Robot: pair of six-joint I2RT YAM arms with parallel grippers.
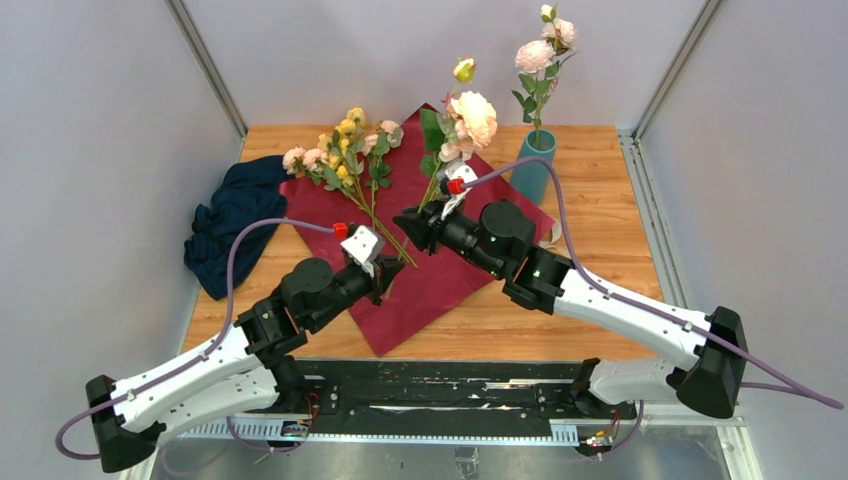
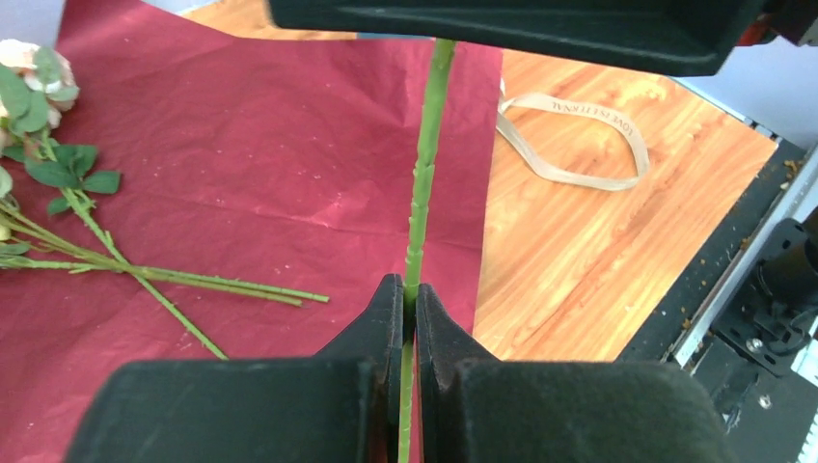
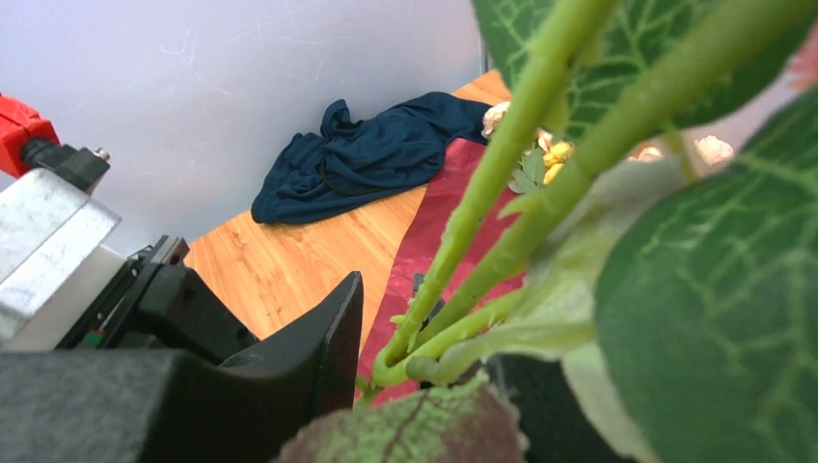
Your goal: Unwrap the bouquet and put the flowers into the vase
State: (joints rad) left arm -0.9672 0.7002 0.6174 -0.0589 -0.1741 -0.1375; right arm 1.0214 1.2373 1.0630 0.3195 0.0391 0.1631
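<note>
The bouquet lies unwrapped: its maroon paper (image 1: 420, 290) is spread flat on the table. Several pink and yellow flowers (image 1: 345, 155) lie on its left part. One pink flower (image 1: 540, 55) stands in the teal vase (image 1: 533, 165) at the back right. A peach flower (image 1: 473, 115) is upright over the paper. My left gripper (image 2: 412, 294) is shut on the lower end of its green stem (image 2: 424, 174). Higher up, my right gripper (image 3: 424, 328) straddles the same stem (image 3: 502, 164), open, with a gap between finger (image 3: 318, 357) and stem. Leaves hide its other finger.
A dark navy cloth (image 1: 235, 225) is bunched at the table's left edge. The beige ribbon (image 2: 569, 135) lies loose on the wood just right of the paper. Grey walls close in the table on three sides.
</note>
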